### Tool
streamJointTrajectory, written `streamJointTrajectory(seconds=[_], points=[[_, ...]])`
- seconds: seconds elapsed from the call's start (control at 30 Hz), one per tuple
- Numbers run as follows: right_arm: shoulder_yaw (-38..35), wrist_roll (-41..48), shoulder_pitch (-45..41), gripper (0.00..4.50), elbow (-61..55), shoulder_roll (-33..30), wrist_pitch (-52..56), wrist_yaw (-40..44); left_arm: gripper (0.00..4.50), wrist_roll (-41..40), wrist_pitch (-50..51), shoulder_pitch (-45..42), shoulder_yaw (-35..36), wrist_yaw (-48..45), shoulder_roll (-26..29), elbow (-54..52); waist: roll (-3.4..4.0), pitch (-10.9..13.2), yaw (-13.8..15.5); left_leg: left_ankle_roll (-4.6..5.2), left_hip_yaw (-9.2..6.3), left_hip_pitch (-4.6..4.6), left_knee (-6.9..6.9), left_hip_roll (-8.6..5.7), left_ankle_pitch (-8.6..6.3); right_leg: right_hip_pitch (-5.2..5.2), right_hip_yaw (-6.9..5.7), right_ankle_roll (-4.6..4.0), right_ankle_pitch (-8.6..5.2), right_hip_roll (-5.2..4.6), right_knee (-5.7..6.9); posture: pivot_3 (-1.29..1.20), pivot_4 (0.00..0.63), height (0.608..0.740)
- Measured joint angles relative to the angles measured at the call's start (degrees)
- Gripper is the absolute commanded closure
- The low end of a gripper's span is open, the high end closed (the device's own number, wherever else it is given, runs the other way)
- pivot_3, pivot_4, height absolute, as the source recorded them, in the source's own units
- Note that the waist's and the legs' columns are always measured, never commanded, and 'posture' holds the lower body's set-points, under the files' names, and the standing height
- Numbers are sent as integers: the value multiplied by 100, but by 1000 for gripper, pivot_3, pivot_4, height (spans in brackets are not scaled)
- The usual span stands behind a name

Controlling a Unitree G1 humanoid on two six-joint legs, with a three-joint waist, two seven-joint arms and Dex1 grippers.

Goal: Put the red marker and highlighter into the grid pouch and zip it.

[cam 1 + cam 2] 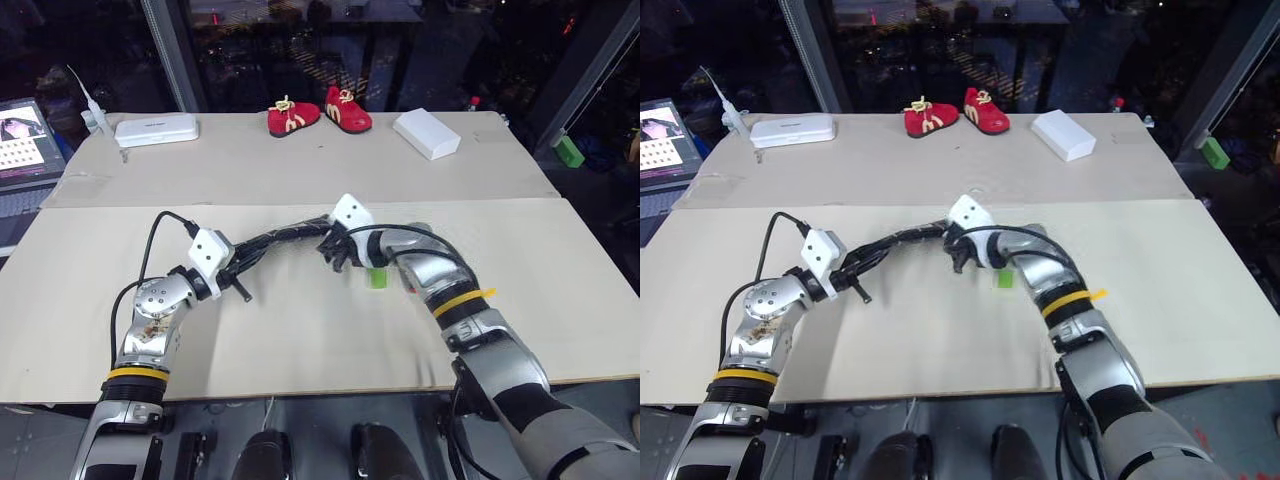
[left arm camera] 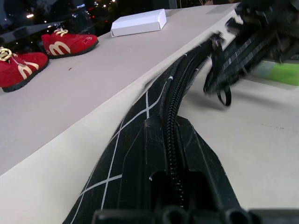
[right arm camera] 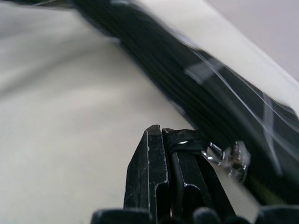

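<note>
The grid pouch (image 1: 280, 240), black with thin white lines, hangs stretched above the table between my two grippers. My left gripper (image 1: 236, 272) is shut on its left end, and the zipper teeth (image 2: 174, 135) run away from it. At the other end my right gripper (image 1: 335, 250) is shut on the black zipper pull cord (image 3: 180, 147), next to the silver zipper slider (image 3: 231, 158). A wide, clear thing with a green part (image 1: 376, 277) lies on the table just below the right gripper. The red marker is out of view.
At the far edge of the beige table (image 1: 300, 340) lie a pair of red shoes (image 1: 320, 112), a white box (image 1: 427, 133) and a white case (image 1: 156, 130). A laptop (image 1: 25, 140) sits at the far left. A green block (image 1: 568, 150) lies beyond the right edge.
</note>
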Motion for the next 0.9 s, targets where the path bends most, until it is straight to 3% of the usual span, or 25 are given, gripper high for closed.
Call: streamJointTrajectory(seconds=[0.2,0.5,0.8,0.9], points=[[58,-131,-431,4444,-5,115,-110,23,4500,0,63,-54,-1,-18,-15,12,1,0,23,-1,1,-2,0,-1,0,1,-5,0,0,-1,-2,0,150,740],[428,-186,-424,4444,-412,400,30,584,4500,3,68,-278,-47,-126,-114,155,1,0,9,-1,2,-2,0,-1,0,0,-4,0,0,1,0,0,150,740],[556,-393,-428,4444,-197,513,10,541,4500,5,68,-295,-57,-158,-143,216,1,1,14,-1,2,-3,0,-2,1,0,-5,0,0,0,0,0,150,740],[548,-392,-435,3590,-186,548,-17,585,4500,6,68,-295,-60,-156,-162,215,1,0,9,-1,2,-2,0,-2,1,0,-5,0,0,1,0,0,150,740]])
